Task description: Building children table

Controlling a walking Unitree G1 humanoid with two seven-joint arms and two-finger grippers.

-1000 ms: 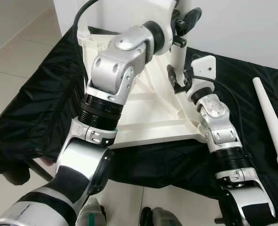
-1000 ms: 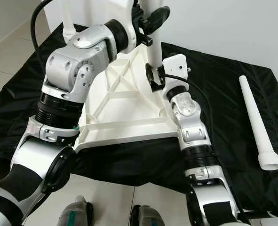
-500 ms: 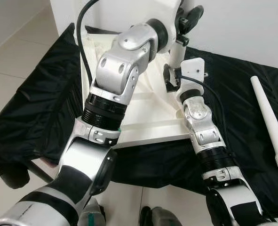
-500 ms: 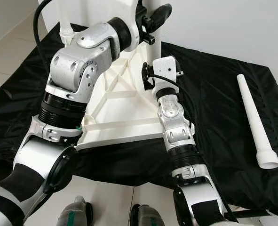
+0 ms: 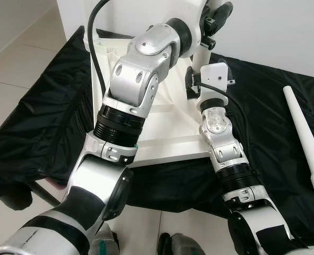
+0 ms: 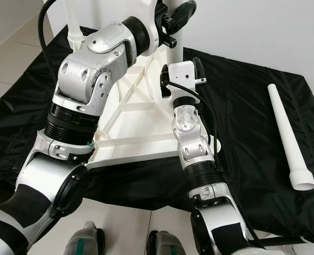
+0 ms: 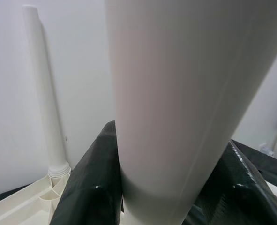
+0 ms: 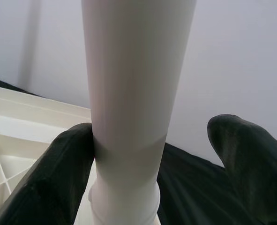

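Black cloth [image 5: 50,106], left hand [image 7: 166,197] clamping leg [image 7: 175,93] (second leg [image 7: 44,93] behind)

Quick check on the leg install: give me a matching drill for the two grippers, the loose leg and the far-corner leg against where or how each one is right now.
Things:
1. left gripper
2. right gripper
3. loose leg
4. far-corner leg

States:
A. lying flat on the black cloth
B. standing upright in a corner of the upturned tabletop
C. clamped high on the upright near leg
D. open around the base of that near leg

Pairs: 1-C, 2-D, 3-A, 4-B
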